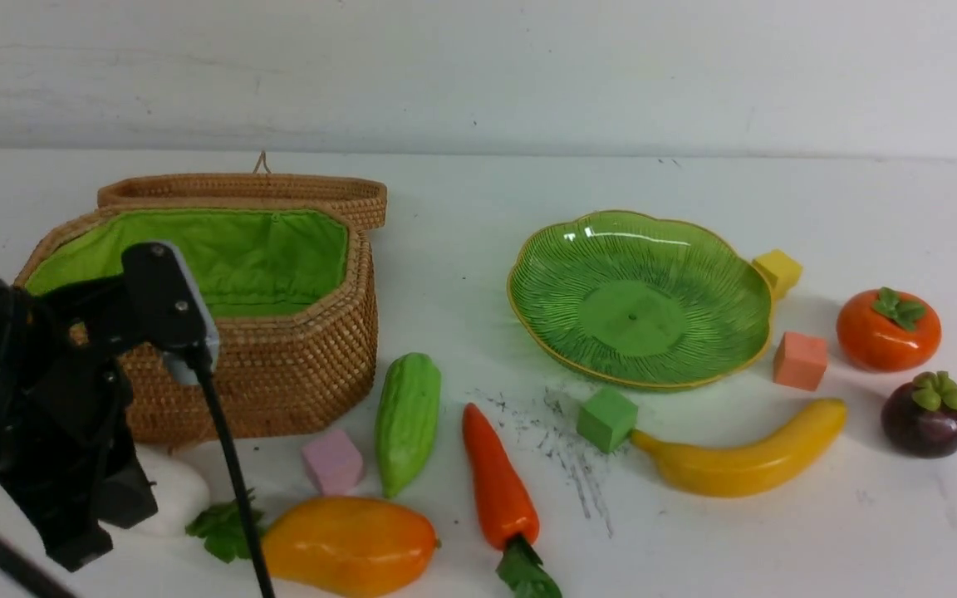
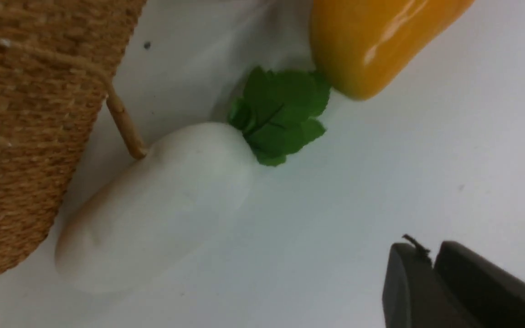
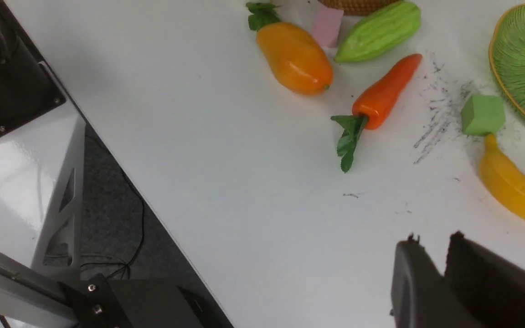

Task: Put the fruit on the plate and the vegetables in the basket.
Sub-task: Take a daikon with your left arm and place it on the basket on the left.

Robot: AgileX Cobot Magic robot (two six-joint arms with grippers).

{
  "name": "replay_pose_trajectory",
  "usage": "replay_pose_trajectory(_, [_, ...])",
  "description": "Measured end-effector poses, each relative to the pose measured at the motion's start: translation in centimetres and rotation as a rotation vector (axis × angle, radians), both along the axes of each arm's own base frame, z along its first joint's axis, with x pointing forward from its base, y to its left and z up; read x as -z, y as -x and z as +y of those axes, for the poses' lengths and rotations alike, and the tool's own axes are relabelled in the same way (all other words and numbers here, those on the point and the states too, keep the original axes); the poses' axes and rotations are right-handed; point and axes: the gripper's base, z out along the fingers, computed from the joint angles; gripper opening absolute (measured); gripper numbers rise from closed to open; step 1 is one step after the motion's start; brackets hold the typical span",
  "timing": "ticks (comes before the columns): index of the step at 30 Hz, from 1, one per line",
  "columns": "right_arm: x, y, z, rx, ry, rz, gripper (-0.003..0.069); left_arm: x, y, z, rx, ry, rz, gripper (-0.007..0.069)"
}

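step: left gripper to take radish | jaws: nearly closed, empty | radish: ahead of tips, touching basket | advice: widen first, straddle mid-body, avoid the leaves and mango

Robot lab bench, bare white table, plain wall, toy produce, metal frame

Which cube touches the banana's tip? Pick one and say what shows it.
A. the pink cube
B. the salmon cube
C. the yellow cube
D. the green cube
D: in the front view the green cube sits right against the stem end of the banana, below the plate; the right wrist view shows the same contact.
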Motion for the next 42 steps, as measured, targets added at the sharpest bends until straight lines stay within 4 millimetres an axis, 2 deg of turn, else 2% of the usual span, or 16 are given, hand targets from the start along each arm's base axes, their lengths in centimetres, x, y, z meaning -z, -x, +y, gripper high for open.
replay_pose_trajectory(2, [0.0,0.0,0.0,0.001,0.001,-0.004,0.0117,1.2,-0.8,0.2,0.013,-0.047,0.025,0.0187])
replay_pose_trajectory(3, [0.0,0.0,-0.1,0.003,0.002,-0.007,0.0118,2.5,-1.7,0.5,0.027,-0.091,0.043,0.0281])
replay_pose_trajectory(4, [0.0,0.0,-0.1,0.004,0.004,-0.008,0.0118,3.1,-2.2,0.6,0.034,-0.112,0.044,0.0342])
replay_pose_trajectory(8, [0.0,0.0,-0.1,0.005,0.006,-0.009,0.0118,3.9,-3.2,0.6,0.073,-0.143,0.006,0.0530])
replay_pose_trajectory(11, [0.0,0.0,-0.1,0.006,0.004,-0.010,0.0118,3.9,-3.3,0.7,0.129,-0.161,-0.015,0.0575])
replay_pose_trajectory(19, [0.0,0.0,-0.1,0.007,0.005,-0.012,0.0127,4.6,-4.9,1.1,0.316,-0.272,-0.123,0.0569])
replay_pose_trajectory(27, [0.0,0.0,-0.1,0.007,0.006,-0.013,0.0130,6.9,-6.0,1.2,0.369,-0.308,-0.088,0.0568])
replay_pose_trajectory(33, [0.0,0.0,-0.1,0.007,0.006,-0.013,0.0130,7.5,-6.5,1.2,0.386,-0.328,-0.095,0.0568])
replay_pose_trajectory(38, [0.0,0.0,-0.1,0.007,0.005,-0.014,0.0130,8.2,-6.6,1.2,0.389,-0.328,-0.065,0.0568])
replay_pose_trajectory(42, [-0.1,0.0,-0.1,0.008,0.002,-0.017,0.0131,9.6,-6.0,1.3,0.398,-0.326,-0.005,0.0568])
